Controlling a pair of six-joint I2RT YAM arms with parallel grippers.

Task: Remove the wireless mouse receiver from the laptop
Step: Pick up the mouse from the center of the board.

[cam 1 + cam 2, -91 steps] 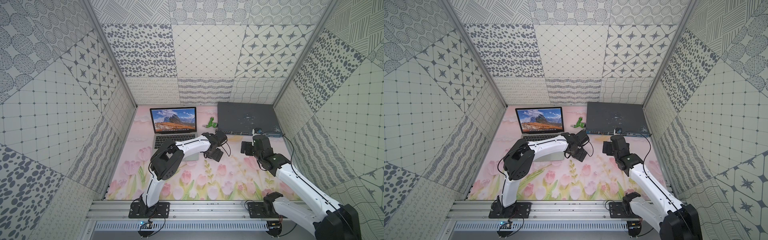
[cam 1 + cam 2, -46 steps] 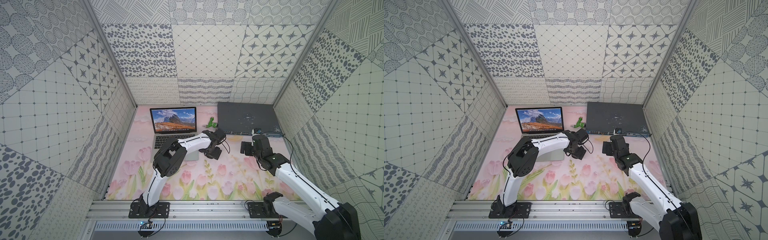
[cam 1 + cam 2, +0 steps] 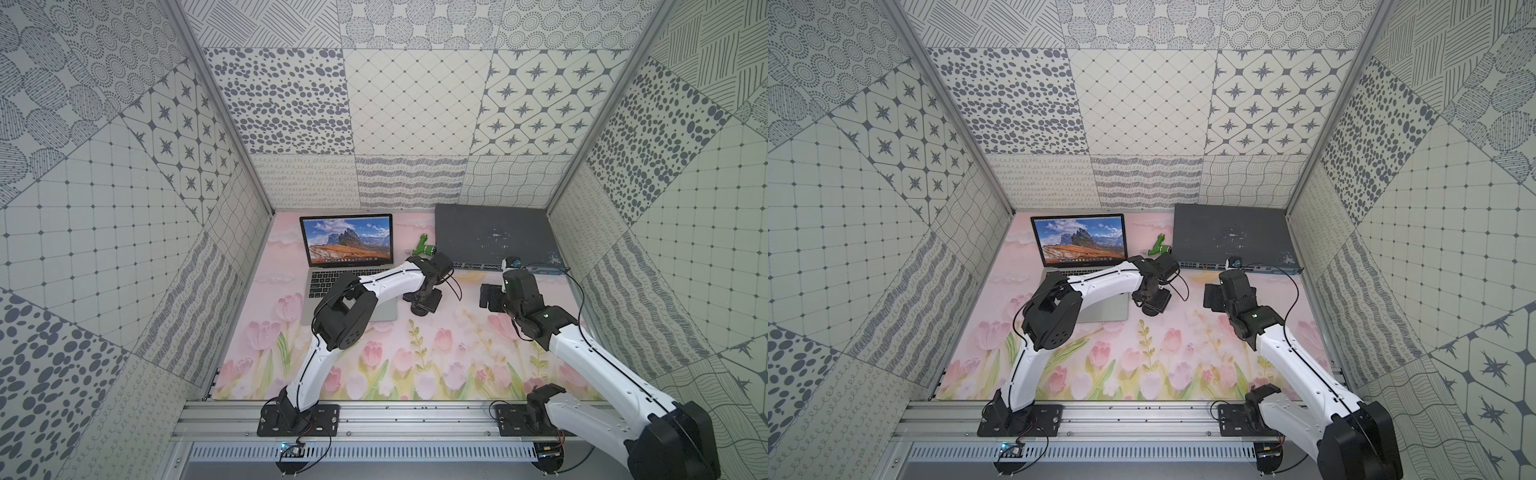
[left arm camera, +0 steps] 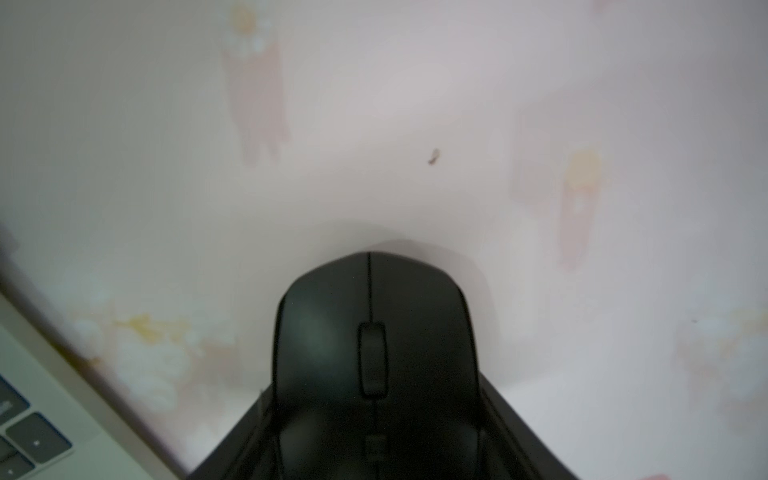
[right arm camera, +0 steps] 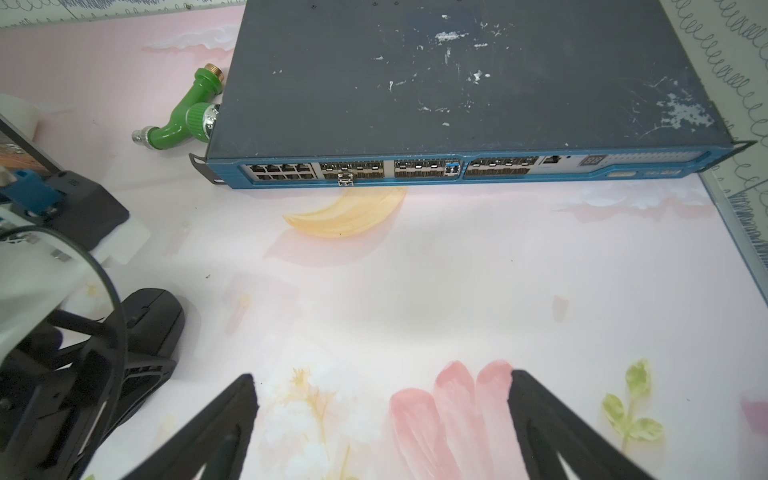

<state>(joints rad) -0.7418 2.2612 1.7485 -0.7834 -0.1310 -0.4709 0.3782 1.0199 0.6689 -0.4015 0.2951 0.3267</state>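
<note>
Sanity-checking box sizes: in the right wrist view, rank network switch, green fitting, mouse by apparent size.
1. network switch, by far.
2-3. green fitting and mouse look alike; mouse nearer, partly hidden: not ranked.

mouse (image 4: 374,332) cut off, laptop (image 3: 347,239) pt. hidden

left arm (image 3: 390,282): bent at the elbow, reaching forward.
left gripper (image 3: 424,305): points down, one finger on each side of the mouse (image 4: 374,332), very close.
right arm (image 3: 582,353): stretched forward.
right gripper (image 5: 382,376): fingers wide apart.
</note>
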